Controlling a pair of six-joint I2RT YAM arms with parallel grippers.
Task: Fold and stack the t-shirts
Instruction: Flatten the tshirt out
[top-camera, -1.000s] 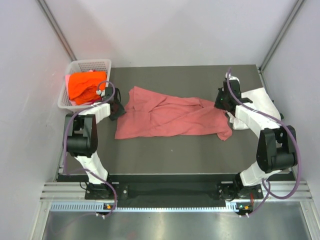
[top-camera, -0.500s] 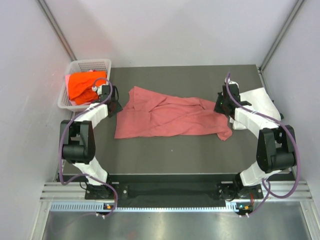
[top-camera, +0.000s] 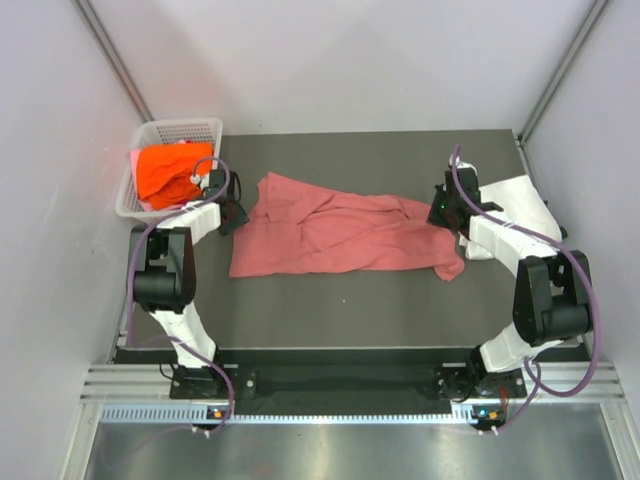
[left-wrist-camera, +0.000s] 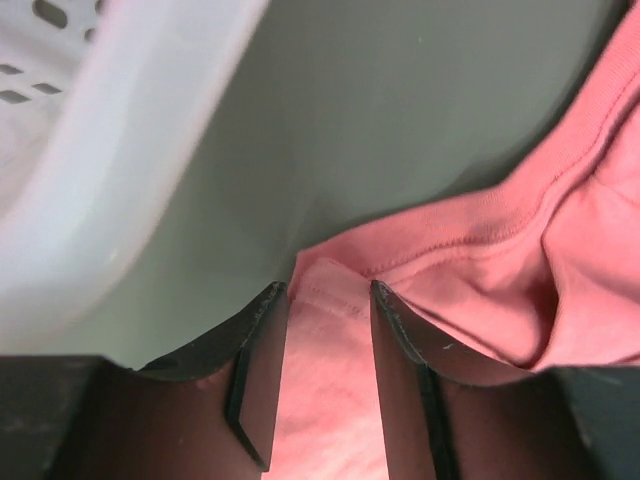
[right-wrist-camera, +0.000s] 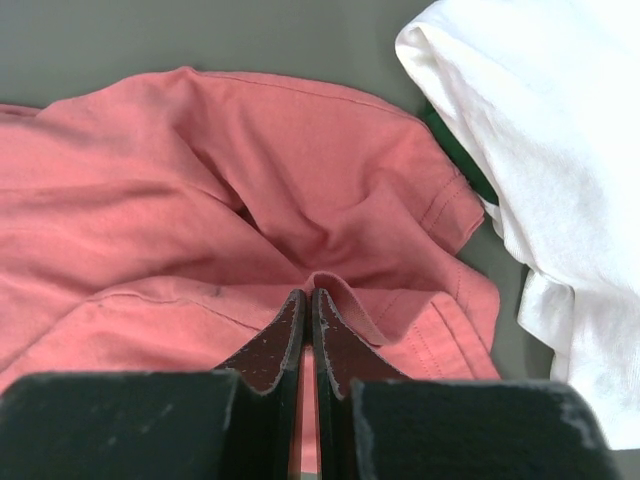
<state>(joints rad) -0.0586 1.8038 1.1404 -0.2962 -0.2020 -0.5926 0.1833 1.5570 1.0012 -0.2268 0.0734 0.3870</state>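
The pink-red t-shirt (top-camera: 340, 235) lies spread and rumpled across the middle of the table. At its left corner my left gripper (top-camera: 232, 212) is low, and in the left wrist view its jaws (left-wrist-camera: 326, 288) stand open astride the hemmed corner of the shirt (left-wrist-camera: 480, 260). My right gripper (top-camera: 440, 212) is at the shirt's right end. In the right wrist view it (right-wrist-camera: 308, 295) is shut on a raised fold of the pink cloth (right-wrist-camera: 200, 200). A white t-shirt (right-wrist-camera: 560, 150) lies just right of it. An orange t-shirt (top-camera: 170, 172) fills the basket.
The white mesh basket (top-camera: 180, 126) stands at the back left, its wall (left-wrist-camera: 100, 200) close beside my left gripper. The white t-shirt (top-camera: 515, 195) lies near the table's right edge, partly under my right arm. Grey walls close in both sides.
My left gripper shifted slightly toward the basket and back at the shirt's left corner, and its jaws narrowed somewhat. The right arm has lowered slightly, and the shirt has stayed put.
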